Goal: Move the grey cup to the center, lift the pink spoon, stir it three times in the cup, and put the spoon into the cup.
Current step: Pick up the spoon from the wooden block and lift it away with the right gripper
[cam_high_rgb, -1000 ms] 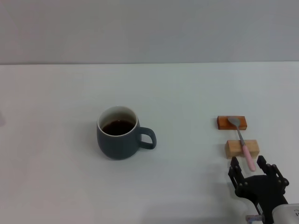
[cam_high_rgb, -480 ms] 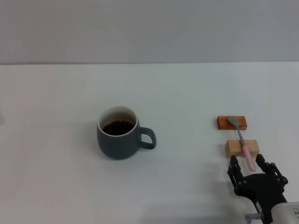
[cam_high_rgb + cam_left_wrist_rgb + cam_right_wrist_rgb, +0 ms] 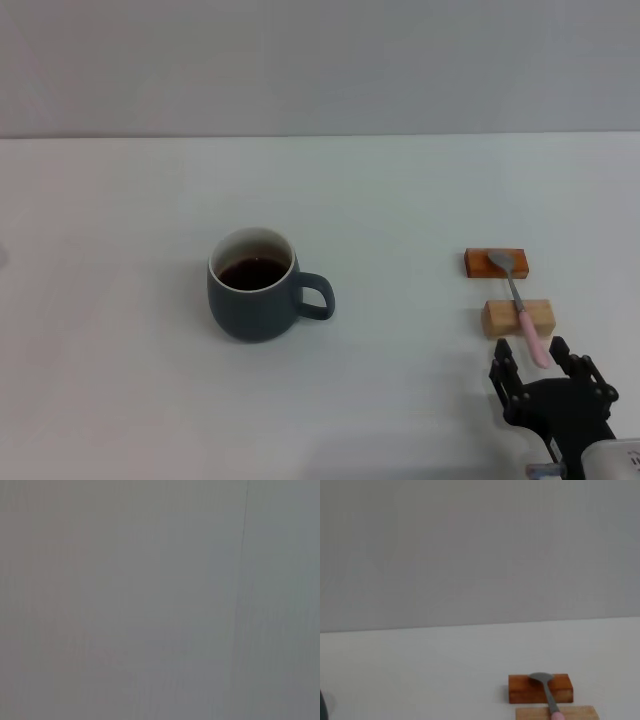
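The grey cup (image 3: 254,288) stands on the white table left of centre, handle pointing right, with dark liquid inside. The pink spoon (image 3: 524,308) lies at the right across two wooden blocks, its metal bowl on the orange-brown block (image 3: 496,263) and its pink handle over the pale block (image 3: 517,318). My right gripper (image 3: 530,352) is open at the table's front right, its fingertips on either side of the end of the spoon's handle. The right wrist view shows the spoon (image 3: 547,692) on the orange-brown block (image 3: 540,688). My left gripper is out of view.
The white table (image 3: 400,220) ends at a grey wall behind. The left wrist view shows only a plain grey surface.
My right gripper has shifted slightly, first forward then back and down a little. The cup, spoon and blocks have not moved.
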Available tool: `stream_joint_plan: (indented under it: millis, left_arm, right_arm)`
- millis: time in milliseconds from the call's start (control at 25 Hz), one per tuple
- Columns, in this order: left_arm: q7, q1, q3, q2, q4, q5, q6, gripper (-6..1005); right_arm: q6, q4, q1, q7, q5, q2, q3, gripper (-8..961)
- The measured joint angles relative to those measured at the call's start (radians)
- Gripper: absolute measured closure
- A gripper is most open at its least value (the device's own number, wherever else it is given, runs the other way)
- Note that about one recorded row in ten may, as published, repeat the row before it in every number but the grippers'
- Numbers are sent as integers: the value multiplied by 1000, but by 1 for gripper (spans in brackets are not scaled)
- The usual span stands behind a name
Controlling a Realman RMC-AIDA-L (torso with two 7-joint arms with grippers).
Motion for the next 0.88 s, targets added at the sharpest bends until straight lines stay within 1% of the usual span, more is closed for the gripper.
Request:
stream_joint_plan:
  millis: [880]
  left_arm:
    - [0,0,-17,-3,-2,8,0,981]
  right_arm:
    - [-7,-1,9,0,20,-3,-5,380]
